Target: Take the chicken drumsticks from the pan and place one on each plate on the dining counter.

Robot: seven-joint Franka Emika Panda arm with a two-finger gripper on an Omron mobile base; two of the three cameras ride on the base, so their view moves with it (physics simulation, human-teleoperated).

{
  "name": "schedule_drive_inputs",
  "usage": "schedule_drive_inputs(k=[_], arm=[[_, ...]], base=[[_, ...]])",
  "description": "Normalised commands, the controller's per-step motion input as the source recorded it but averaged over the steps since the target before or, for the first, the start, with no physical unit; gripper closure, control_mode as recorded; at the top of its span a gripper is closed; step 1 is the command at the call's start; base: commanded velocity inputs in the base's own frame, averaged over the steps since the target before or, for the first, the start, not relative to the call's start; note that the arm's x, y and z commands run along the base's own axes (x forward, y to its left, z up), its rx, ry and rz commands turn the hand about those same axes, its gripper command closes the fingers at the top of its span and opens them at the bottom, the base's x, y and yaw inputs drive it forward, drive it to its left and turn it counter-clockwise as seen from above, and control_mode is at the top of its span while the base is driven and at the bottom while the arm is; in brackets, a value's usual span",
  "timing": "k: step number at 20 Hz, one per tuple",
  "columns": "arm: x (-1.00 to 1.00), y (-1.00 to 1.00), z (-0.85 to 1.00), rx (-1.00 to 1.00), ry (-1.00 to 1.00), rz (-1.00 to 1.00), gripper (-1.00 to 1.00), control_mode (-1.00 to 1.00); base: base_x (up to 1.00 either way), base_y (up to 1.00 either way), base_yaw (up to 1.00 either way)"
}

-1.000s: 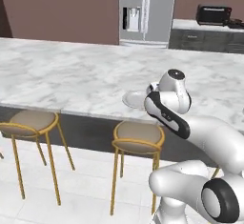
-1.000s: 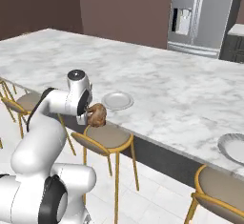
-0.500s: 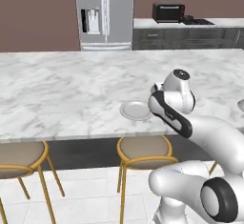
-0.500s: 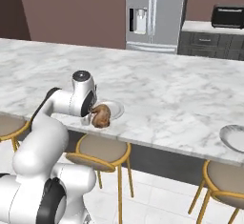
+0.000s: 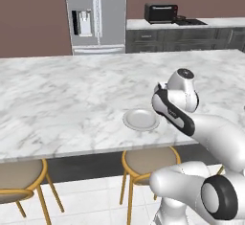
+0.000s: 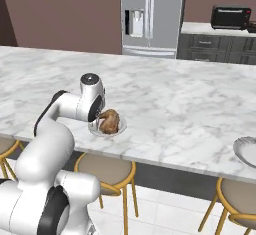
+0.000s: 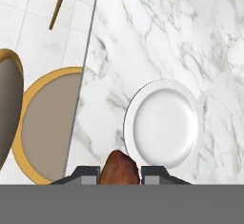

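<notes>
Driving along the bench (image 6: 200,104) has brought the end effector (image 7: 119,169), pinching a drumstick (image 6: 108,121), just short of the plate (image 7: 164,124) ahead.

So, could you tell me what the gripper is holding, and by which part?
The gripper is shut on a chicken drumstick, one end between its fingers; which end cannot be told.

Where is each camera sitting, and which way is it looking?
Left base view: behind the arm on its left, looking across the dining counter at a plate; the white arm rises at lower right.
Right base view: behind on its right; the arm rises at lower left, carrying a drumstick.
Hand view: on the hand, looking down at the plate; the gripper holds the drumstick.
All three share that plate.
</notes>
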Motion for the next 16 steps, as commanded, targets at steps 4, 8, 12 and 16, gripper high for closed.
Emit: schedule_drive_inputs(k=[4,8,12,16], arm=[[0.00,0.00,0.00,0.00,0.00,0.00,1.00,1.00],[0.49,0.19,-0.12,-0.02,0.00,-0.08,1.00,-1.00],[0.66,0.20,-0.10,0.00,0.00,-0.02,1.00,-1.00],[0.68,0.21,-0.14,-0.01,0.08,-0.01,1.00,-1.00]], base=[[0.39,0.37,-0.14],[0.00,0.00,0.00],[0.00,0.00,0.00],[0.00,0.00,0.00]])
